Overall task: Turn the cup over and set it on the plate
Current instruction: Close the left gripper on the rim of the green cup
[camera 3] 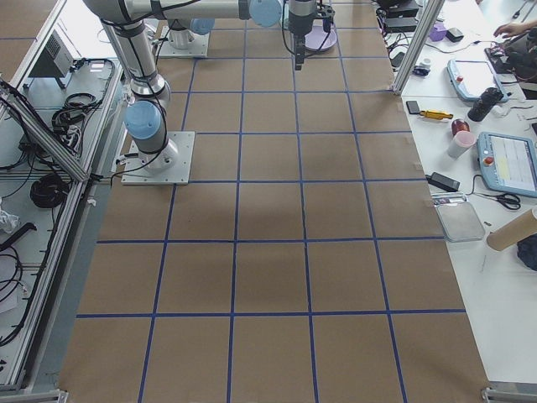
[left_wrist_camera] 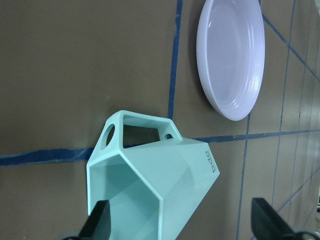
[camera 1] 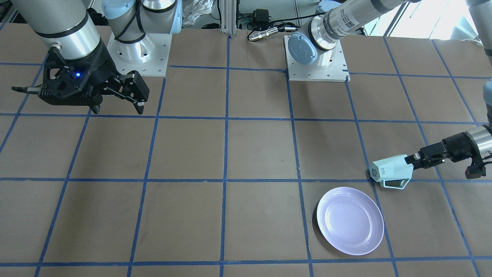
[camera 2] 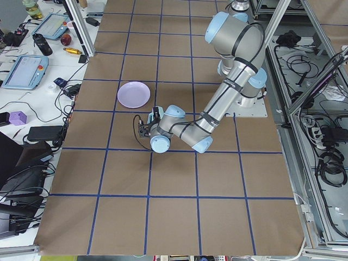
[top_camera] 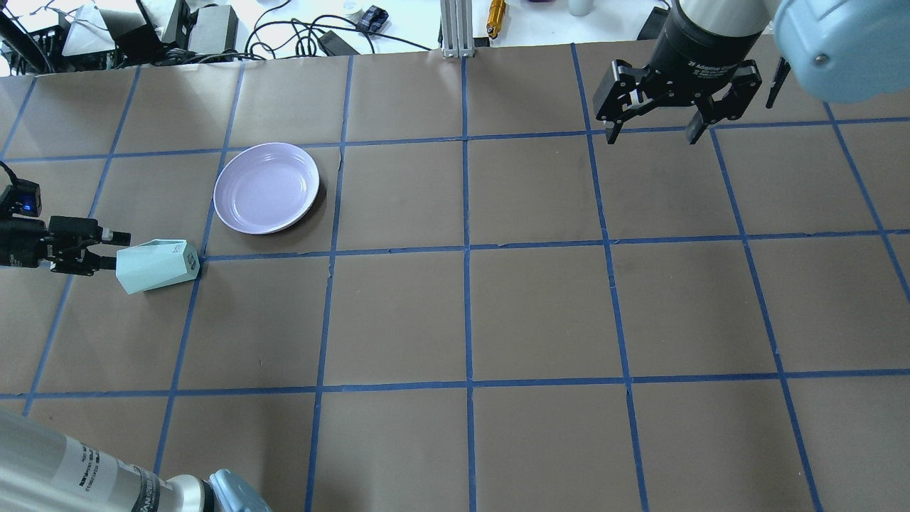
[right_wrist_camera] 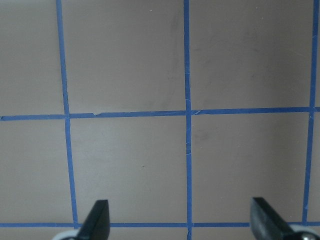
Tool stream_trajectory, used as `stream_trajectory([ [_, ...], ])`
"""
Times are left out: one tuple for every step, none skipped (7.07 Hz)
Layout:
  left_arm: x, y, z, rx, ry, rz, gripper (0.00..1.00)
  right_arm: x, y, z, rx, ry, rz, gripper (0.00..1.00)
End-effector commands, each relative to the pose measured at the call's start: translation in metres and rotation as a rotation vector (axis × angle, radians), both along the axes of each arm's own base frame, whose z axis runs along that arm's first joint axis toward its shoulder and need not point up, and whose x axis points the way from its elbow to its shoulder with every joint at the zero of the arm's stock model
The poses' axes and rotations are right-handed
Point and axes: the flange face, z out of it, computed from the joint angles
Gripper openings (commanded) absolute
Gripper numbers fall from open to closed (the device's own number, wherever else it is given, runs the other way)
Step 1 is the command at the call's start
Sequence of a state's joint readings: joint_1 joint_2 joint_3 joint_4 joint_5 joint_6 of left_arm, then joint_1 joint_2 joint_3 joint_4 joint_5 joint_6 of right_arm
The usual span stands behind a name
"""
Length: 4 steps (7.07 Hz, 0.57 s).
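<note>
The mint-green cup (top_camera: pixel 153 264) lies on its side on the table, mouth toward my left gripper, lettered base (camera 1: pixel 382 171) pointing away, handle (left_wrist_camera: pixel 145 127) toward the plate. My left gripper (top_camera: pixel 111 250) is low at the cup's mouth (left_wrist_camera: pixel 125 200). Its fingers are spread wide, one fingertip (left_wrist_camera: pixel 100 222) at the rim and the other well clear of the cup. The lavender plate (top_camera: pixel 266 187) sits upright and empty just beyond the cup; it also shows in the front view (camera 1: pixel 349 220). My right gripper (top_camera: pixel 652 135) hangs open and empty far off on the other side.
The table is brown paper with a grid of blue tape (top_camera: pixel 466 249). The arm bases (camera 1: pixel 317 65) stand at the robot's edge. Cables and small tools (top_camera: pixel 327 35) lie past the far edge.
</note>
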State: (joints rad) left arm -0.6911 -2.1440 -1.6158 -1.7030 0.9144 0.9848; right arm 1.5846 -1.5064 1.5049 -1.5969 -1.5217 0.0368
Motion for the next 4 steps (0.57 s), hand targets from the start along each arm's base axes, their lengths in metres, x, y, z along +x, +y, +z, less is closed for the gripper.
stream_trajectory([
  [-0.0052, 0.0032, -0.0112, 0.002, 0.056, 0.007, 0.97, 0.0000, 0.0000, 0.0000, 0.000, 0.000, 0.000, 1.00],
  [-0.0056, 0.0047, -0.0100, 0.006, 0.071, 0.003, 0.97, 0.0000, 0.0000, 0.0000, 0.000, 0.000, 0.000, 1.00],
  [-0.0038, 0.0043, -0.0086, 0.003, 0.069, 0.003, 0.97, 0.0000, 0.0000, 0.0000, 0.000, 0.000, 0.000, 1.00],
  [-0.0010, 0.0055, -0.0081, 0.002, 0.067, 0.007, 0.92, 0.0000, 0.0000, 0.0000, 0.000, 0.000, 0.000, 1.00],
])
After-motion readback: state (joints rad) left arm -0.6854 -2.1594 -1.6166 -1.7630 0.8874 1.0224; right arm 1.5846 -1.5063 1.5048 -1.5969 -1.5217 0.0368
